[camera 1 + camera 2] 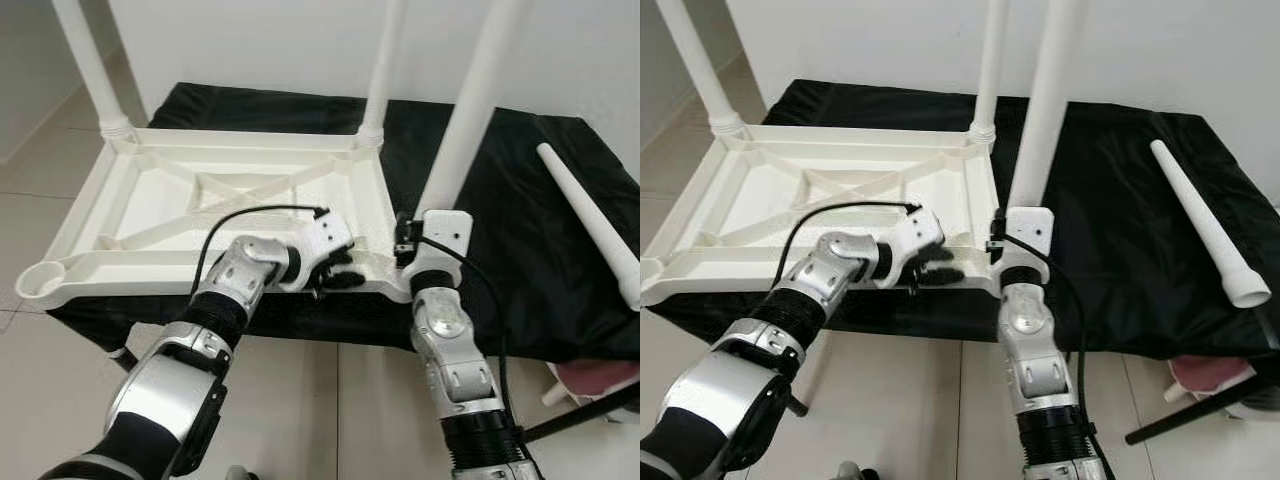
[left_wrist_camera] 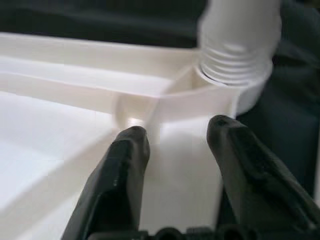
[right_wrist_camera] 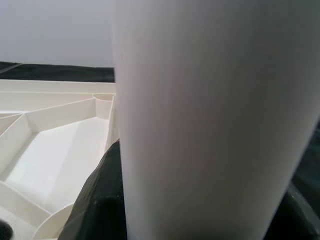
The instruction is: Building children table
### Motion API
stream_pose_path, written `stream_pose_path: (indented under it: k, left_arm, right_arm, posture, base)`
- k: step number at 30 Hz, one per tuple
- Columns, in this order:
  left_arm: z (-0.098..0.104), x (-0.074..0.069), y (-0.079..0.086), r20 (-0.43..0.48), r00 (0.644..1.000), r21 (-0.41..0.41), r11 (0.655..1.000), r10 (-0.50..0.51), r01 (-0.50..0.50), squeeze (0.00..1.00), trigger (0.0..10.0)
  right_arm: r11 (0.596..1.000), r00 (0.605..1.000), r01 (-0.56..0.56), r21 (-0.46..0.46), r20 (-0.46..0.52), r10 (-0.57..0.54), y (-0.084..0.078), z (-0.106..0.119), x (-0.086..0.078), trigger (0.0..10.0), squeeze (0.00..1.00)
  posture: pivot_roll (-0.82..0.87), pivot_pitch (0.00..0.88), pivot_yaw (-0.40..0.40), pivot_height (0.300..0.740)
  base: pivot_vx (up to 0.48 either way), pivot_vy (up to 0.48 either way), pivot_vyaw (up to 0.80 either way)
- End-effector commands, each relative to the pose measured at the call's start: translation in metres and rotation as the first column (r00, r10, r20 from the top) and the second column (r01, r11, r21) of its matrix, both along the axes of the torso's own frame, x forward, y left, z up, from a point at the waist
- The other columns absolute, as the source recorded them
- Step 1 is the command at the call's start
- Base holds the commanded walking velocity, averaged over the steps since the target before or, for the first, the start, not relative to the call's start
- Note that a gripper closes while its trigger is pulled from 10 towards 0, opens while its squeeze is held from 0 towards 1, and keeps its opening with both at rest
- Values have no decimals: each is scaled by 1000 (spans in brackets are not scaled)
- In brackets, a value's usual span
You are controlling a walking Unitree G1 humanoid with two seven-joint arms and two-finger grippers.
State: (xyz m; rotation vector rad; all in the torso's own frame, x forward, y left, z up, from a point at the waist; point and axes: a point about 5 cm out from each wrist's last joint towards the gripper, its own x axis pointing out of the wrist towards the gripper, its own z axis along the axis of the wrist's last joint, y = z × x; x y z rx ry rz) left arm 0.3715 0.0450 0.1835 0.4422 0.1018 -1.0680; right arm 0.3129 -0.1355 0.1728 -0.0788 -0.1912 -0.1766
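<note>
we see a white plastic children's table top point(image 1: 170, 215) lying upside down on a desk covered with a black cloth point(image 1: 530, 230), its ribbed underside facing up; at its near left corner an open round socket point(image 1: 42, 280) has no leg in it; at the far left corner a white leg point(image 1: 92, 70) stands upright in its socket, and a second upright leg point(image 1: 384, 70) stands at the far right corner; our left claw point(image 1: 340, 270) rests at the near right part of the table top's rim, reaching in from the left; in the left wrist view its two black fingers point(image 2: 122, 170) stand apart, released, on either side of a white rib of the frame, just short of the threaded end of a leg point(image 2: 235, 55) sitting in the corner socket; just to the right of it, our right claw point(image 1: 425, 255) is at that same near right corner, clenched around the base of the third leg point(image 1: 470, 110), which rises upright from the corner; in the right wrist view that leg point(image 3: 215, 120) is very close to the camera, with the dark fingers point(image 3: 100, 200) showing on both sides of it; further right, a fourth white leg point(image 1: 590, 215) lies loose on the black cloth, well apart from the table top, its wider end nearer us; below the desk edge at the far right, something pink point(image 1: 595, 380) sits on the pale tiled floor point(image 1: 300, 400).
</note>
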Motion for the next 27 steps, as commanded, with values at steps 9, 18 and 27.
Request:
stream_pose_path:
  k: [9,18,27]
  left_arm:
    - [0,-17,1,52,998,-100,995,32,-27,0,10000]
    - [-17,-17,-8,17,995,-40,994,103,-102,0,10000]
    - [-26,-26,-16,7,999,31,998,47,-47,0,10000]
  right_arm:
    - [996,980,39,83,-198,-22,-25,-50,-16,10000,0]
    - [993,976,49,107,-216,-25,-28,-50,-13,10000,0]
    - [993,953,-42,115,-293,74,-23,-49,-2,10000,0]
  posture:
    - [-6,126,-5,740]
    - [-5,124,-9,740]
    - [-7,114,-8,740]
  base:
    - [0,0,0]
    - [0,0,0]
    - [0,0,0]
